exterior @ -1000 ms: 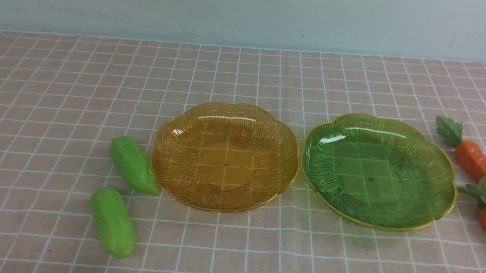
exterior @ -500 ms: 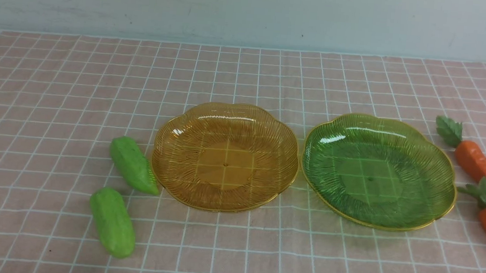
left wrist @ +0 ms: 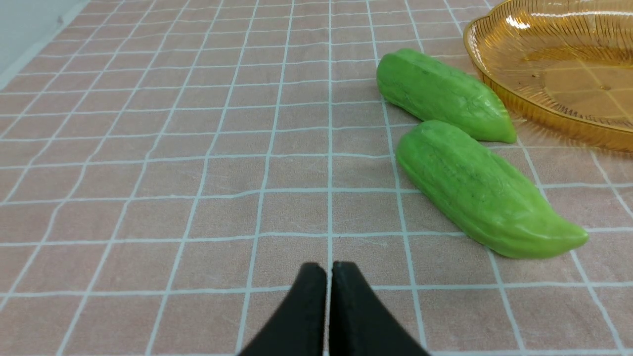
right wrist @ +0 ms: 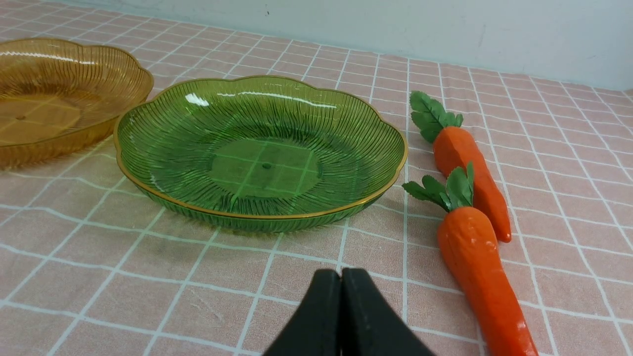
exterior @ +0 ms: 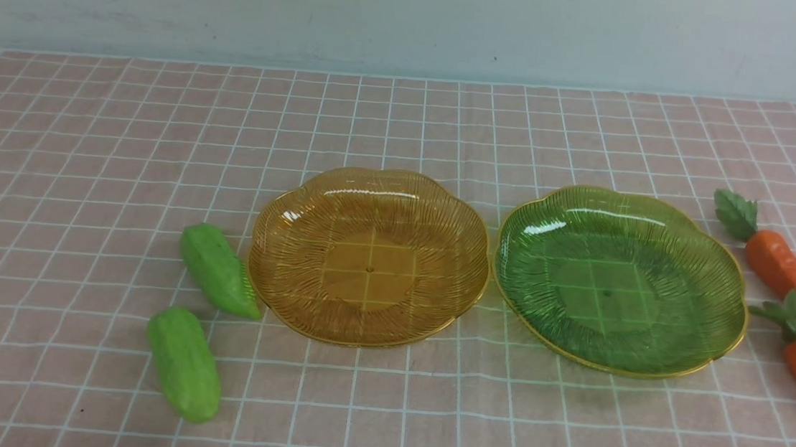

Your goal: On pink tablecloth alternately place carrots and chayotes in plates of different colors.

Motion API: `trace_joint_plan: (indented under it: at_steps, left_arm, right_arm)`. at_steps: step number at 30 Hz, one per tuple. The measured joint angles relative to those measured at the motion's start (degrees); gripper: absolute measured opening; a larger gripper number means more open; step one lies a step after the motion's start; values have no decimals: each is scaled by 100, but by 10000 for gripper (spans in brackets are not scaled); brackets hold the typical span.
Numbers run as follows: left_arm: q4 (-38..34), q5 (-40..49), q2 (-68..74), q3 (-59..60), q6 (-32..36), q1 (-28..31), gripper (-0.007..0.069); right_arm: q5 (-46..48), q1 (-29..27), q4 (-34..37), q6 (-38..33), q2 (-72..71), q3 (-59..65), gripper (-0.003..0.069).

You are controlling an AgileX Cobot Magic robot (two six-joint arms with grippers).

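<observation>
Over pink tablecloth | left gripper closed near chayotes | right gripper closed near carrots

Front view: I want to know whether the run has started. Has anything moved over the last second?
Nothing visibly changed. The two chayotes lie on the cloth left of the amber plate, the two carrots lie right of the green plate, and both plates are empty.
</observation>
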Motion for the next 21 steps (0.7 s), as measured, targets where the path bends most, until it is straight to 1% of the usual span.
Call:
trace_joint_plan:
  at_steps: [5,6,7,9,10,11,12,14,16,18,21]
  left_arm:
    - [-13,0,0,0,3,0,-3]
    - [-267,0,0,0,-95,0,-3]
    - [-313,0,0,0,-147,0,-3]
    - [-1379,0,0,0,-797,0,-3]
    - [-2108,25,0,0,-1235,0,-3]
    - [-3002,81,0,5,-1751,0,-3]
    - [-3743,114,0,12,-2142,0,-3]
    - [-4770,100,0,19,-2565,0,-3]
    - [-5257,-31,0,19,-2639,0,-3]
    - [-5421,-239,0,19,-2520,0,-3]
    - [-5550,-421,0,19,-2210,0,-3]
  right_arm:
    - [0,0,0,0,0,0,-15]
    - [0,0,0,0,0,0,-15]
    - [0,0,0,0,0,0,-15]
    - [-8,0,121,83,0,0,-15]
    - [-29,0,396,237,0,0,-15]
    - [-57,0,755,434,0,0,-15]
    - [-115,0,1201,681,0,0,-15]
    - [-252,0,2584,1379,0,0,-15]
    - [-308,0,3618,1770,0,0,-15]
    - [-356,0,4312,1919,0,0,-15]
    - [-397,0,4719,1981,0,0,-15]
